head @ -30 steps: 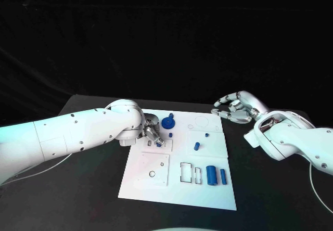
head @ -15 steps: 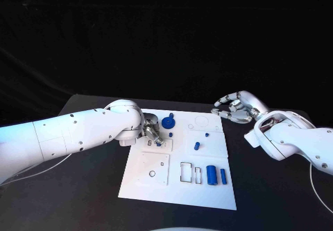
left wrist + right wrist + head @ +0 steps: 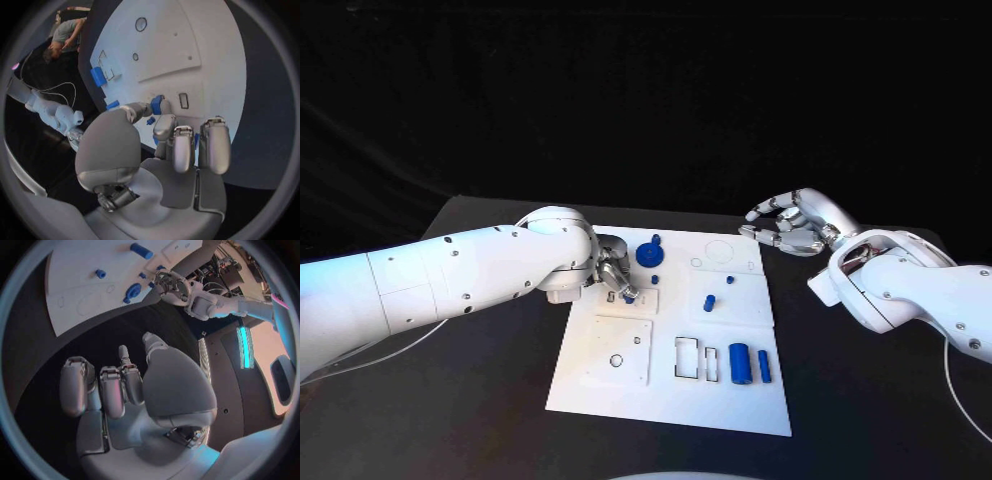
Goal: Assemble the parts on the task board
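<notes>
- Your left hand (image 3: 613,272) sits left of centre in the head view, over the left edge of the task board (image 3: 733,400); in the left wrist view its fingertips (image 3: 164,108) pinch a small blue part (image 3: 156,104) just above the white surface
- A small rectangular slot (image 3: 184,100) lies just beside the pinched part; judged from this, insertion into that slot is the step in hand
- Align the part's long side with the slot before lowering, and press only once it sits square; a tilted entry could jam
- Keep the pinch light enough to let the part self-centre
- Your right hand (image 3: 790,222), at the right of the head view, hovers off the board's upper right corner with fingers curled inward, holding nothing
- Loose blue cylinders (image 3: 738,363) lie at the board's lower right, and a round blue piece (image 3: 651,256) stands just right of your left hand; avoid brushing it
</notes>
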Tool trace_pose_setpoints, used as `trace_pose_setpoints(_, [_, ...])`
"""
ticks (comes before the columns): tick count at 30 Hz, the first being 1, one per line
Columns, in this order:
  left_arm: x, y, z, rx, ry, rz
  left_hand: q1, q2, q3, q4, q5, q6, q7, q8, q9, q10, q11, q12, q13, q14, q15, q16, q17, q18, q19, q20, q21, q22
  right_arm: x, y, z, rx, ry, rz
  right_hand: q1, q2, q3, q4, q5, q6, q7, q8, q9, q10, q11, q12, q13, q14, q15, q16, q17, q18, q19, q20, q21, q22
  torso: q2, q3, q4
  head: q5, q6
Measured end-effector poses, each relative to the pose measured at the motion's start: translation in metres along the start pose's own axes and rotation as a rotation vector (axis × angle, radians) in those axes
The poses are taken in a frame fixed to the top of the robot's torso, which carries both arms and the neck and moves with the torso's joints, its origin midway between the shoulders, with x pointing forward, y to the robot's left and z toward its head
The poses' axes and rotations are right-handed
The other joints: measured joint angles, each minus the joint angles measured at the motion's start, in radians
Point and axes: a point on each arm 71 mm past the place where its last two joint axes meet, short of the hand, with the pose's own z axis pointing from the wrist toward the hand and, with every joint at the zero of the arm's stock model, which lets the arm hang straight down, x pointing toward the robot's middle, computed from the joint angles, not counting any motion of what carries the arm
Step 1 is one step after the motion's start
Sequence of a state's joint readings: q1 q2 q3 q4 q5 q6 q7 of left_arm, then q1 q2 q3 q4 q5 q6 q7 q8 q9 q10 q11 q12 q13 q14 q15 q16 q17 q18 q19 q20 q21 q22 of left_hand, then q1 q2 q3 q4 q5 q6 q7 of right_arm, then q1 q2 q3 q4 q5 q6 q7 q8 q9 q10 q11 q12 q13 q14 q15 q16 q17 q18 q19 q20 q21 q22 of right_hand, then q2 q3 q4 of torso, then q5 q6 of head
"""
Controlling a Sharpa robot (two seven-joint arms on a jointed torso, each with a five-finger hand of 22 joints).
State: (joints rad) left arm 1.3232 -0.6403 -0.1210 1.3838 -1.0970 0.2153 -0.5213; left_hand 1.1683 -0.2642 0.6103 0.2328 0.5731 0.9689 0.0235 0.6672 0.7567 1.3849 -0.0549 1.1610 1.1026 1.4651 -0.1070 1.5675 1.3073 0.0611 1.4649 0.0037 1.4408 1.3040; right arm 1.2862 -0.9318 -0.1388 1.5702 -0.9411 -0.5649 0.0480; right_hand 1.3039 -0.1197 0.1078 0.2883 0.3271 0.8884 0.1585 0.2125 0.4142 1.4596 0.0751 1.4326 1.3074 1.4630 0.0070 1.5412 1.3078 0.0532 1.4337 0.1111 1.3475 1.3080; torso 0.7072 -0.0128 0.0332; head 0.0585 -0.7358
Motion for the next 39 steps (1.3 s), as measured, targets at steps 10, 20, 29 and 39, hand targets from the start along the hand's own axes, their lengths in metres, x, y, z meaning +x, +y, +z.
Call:
trace_pose_setpoints(10, [-0.0001, 0.0019, -0.0002, -0.005, 0.000, 0.004, 0.000, 0.000, 0.000, 0.000, 0.000, 0.001, 0.000, 0.004, 0.000, 0.000, 0.000, -0.004, -0.005, 0.000, 0.000, 0.000, 0.000, 0.000, 0.000, 0.000, 0.000, 0.000, 0.0000, -0.0001, 0.0000, 0.000, 0.000, 0.000, 0.000, 0.000, 0.000, 0.000, 0.000, 0.000, 0.000, 0.000, 0.000, 0.000, 0.000, 0.000, 0.000, 0.000, 0.000, 0.000, 0.000, 0.000, 0.000, 0.000, 0.000, 0.000, 0.000, -0.0003, -0.0004, 0.001, -0.002])
trace_pose_setpoints(20, [-0.0002, 0.0018, -0.0004, -0.006, -0.002, 0.010, 0.000, 0.001, 0.003, 0.003, 0.000, 0.001, 0.000, 0.004, 0.001, 0.000, 0.000, -0.004, -0.005, 0.000, 0.000, 0.000, 0.000, 0.000, 0.000, 0.000, 0.000, 0.000, -0.0001, -0.0002, -0.0001, 0.001, 0.001, 0.000, 0.000, 0.000, 0.000, 0.000, 0.000, 0.000, 0.000, 0.000, 0.000, 0.000, 0.000, 0.000, 0.000, 0.000, 0.000, 0.000, 0.000, 0.000, 0.000, 0.000, 0.000, 0.000, 0.000, -0.0003, -0.0005, 0.002, -0.003])
trace_pose_setpoints(29, [0.0000, 0.0012, -0.0003, -0.006, -0.003, 0.014, -0.005, 0.006, 0.003, 0.003, -0.001, 0.002, 0.001, 0.004, 0.005, 0.000, 0.000, -0.004, -0.006, 0.000, 0.000, 0.000, 0.000, 0.000, 0.000, 0.000, 0.000, 0.000, -0.0001, -0.0003, 0.0000, 0.001, 0.001, 0.000, 0.000, 0.000, -0.003, 0.003, -0.004, 0.000, 0.000, 0.000, 0.000, 0.000, 0.000, 0.000, 0.000, 0.004, -0.004, 0.000, 0.000, 0.000, 0.000, 0.000, -0.006, 0.000, 0.000, -0.0002, -0.0009, 0.003, -0.003])
trace_pose_setpoints(39, [0.0007, 0.0008, -0.0004, -0.006, -0.004, 0.017, -0.017, 0.018, 0.004, 0.004, -0.012, 0.004, -0.001, 0.007, 0.007, 0.003, 0.004, -0.005, -0.006, 0.000, 0.000, 0.000, 0.000, 0.000, 0.000, 0.000, 0.000, 0.000, 0.0000, -0.0003, 0.0001, 0.001, 0.001, 0.000, 0.000, 0.000, -0.003, 0.003, -0.004, 0.000, 0.000, 0.000, 0.000, 0.000, 0.000, 0.000, 0.000, 0.004, -0.004, 0.000, 0.000, 0.000, 0.000, 0.000, -0.006, -0.001, 0.000, 0.0001, -0.0011, 0.003, -0.002])
